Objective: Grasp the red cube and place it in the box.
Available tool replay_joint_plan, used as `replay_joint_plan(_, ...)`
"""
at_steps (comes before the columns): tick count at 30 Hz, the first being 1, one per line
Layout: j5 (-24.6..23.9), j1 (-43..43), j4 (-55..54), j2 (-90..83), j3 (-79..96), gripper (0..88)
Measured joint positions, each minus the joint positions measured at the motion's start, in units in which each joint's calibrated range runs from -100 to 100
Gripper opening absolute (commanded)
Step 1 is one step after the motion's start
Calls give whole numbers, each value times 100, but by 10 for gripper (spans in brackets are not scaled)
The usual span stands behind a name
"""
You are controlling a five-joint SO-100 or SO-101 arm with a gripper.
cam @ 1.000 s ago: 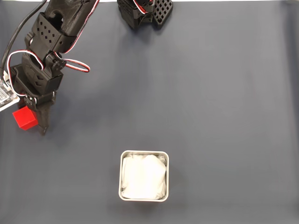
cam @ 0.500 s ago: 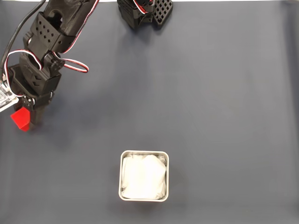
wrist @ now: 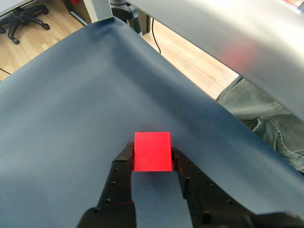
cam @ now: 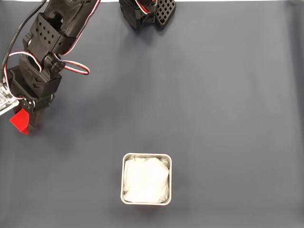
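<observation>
Change record: gripper closed in on cube at the left edge of the fixed view

Gripper (cam: 24,122): moved slightly left and down across the dark cloth over the last second, its black fingers now on either side of the red cube (cam: 19,121) instead of beside it. Red cube: shifted a little left and down toward the frame edge, now partly covered by the gripper body; the wrist view shows it (wrist: 152,151) pinched between the fingertips (wrist: 126,153).

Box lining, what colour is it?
White, inside the box's silver rim; clearest in the fixed view.
</observation>
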Motion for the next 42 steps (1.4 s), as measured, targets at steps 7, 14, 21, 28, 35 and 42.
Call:
replay_joint_plan(7,0,0,0,0,0,112)
replay_joint_plan(14,63,-30,48,0,-9,112)
replay_joint_plan(21,93,-237,517,-356,-145,111)
replay_joint_plan(28,93,-475,979,-782,-335,111)
replay_joint_plan(35,93,-705,1368,-1120,-561,111)
replay_joint_plan(42,93,-950,1758,-1346,-750,112)
